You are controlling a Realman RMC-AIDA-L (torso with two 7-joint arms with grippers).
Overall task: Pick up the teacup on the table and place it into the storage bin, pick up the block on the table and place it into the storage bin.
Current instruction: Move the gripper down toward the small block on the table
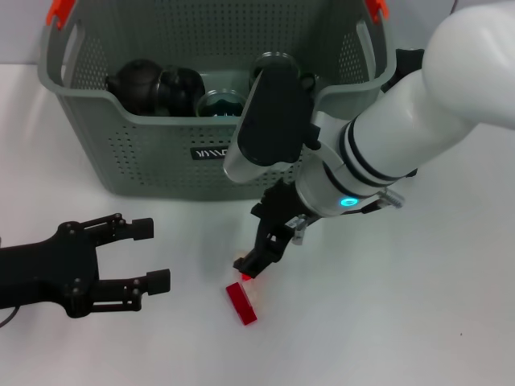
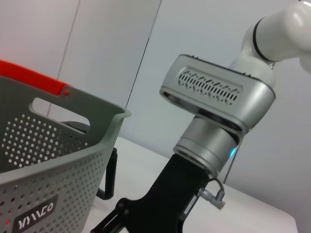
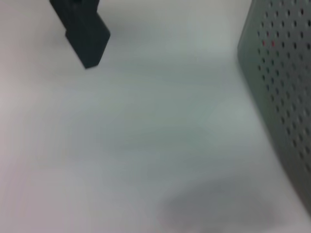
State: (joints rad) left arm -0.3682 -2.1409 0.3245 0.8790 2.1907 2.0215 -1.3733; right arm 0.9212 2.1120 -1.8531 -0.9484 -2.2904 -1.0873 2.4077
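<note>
A grey-green storage bin (image 1: pixel 153 153), its walls patterned with rows of small round holes, carries orange-red handle clips (image 1: pixel 58 11) and a small black label (image 1: pixel 211 152) with white lettering. Black, glossy rounded items (image 1: pixel 157 87) sit inside it. A bright red block (image 1: pixel 241 303) lies on the plain white bench (image 1: pixel 402 322). The left tool (image 1: pixel 153 255) is matte black; the right tool (image 1: pixel 256 261) is black, on a white-and-silver arm with black bands and a small cyan light (image 1: pixel 348 202).
</note>
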